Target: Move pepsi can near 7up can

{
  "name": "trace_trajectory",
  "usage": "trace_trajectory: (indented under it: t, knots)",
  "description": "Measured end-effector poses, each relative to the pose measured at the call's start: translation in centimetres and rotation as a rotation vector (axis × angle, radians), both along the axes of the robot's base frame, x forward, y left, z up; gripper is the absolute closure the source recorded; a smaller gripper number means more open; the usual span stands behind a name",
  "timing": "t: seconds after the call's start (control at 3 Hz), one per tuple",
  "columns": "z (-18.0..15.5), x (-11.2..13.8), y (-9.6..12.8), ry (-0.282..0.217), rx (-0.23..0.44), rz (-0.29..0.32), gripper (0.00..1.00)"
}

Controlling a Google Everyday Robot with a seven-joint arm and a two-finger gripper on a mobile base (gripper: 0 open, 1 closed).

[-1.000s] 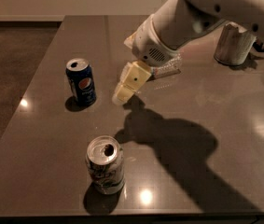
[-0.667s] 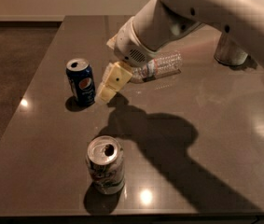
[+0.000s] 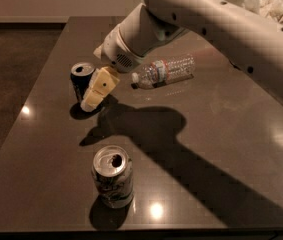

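Dark-blue pepsi can (image 3: 79,80): upright toward 10 o'clock on the table, silver top showing, its right side partly hidden by the gripper.
Gripper (image 3: 95,91): pale yellow, angled down well above the table surface, pressed close against the pepsi can at the can's 4 o'clock side.
Grasp: the gripper is released.
Arm (image 3: 206,19): white and bulky, reaching in from 2 o'clock across the table down to the gripper.
7up can (image 3: 112,176): pale silvery, upright near the front edge toward 7 o'clock, opened top facing up; it stands at about 5 o'clock from the pepsi can, well apart from it.
Plastic bottle (image 3: 163,70): clear, lying on its side toward 12 o'clock, cap end pointing at the gripper's wrist, apart from both cans.
Table (image 3: 221,134): dark grey-brown and glossy, with small glints of light.
Shadow: dark band of the arm falling across the table between the two cans.
Crumpled heap (image 3: 271,4): pale, at the far 1 o'clock corner; what it is made of cannot be told.
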State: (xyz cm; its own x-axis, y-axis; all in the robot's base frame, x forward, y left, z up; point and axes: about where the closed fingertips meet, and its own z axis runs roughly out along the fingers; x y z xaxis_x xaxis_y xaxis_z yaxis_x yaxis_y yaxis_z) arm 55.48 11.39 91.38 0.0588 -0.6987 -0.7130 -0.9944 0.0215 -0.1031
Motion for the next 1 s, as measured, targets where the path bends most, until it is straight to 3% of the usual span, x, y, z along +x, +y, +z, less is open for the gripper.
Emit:
trace_trajectory:
  t: [0.33, 1.0]
  knots:
    - [-0.31, 0.41, 1.48, 0.023, 0.021, 0.025, 0.08]
    - [-0.22, 0.39, 2.28, 0.04, 0.048, 0.053, 0.55]
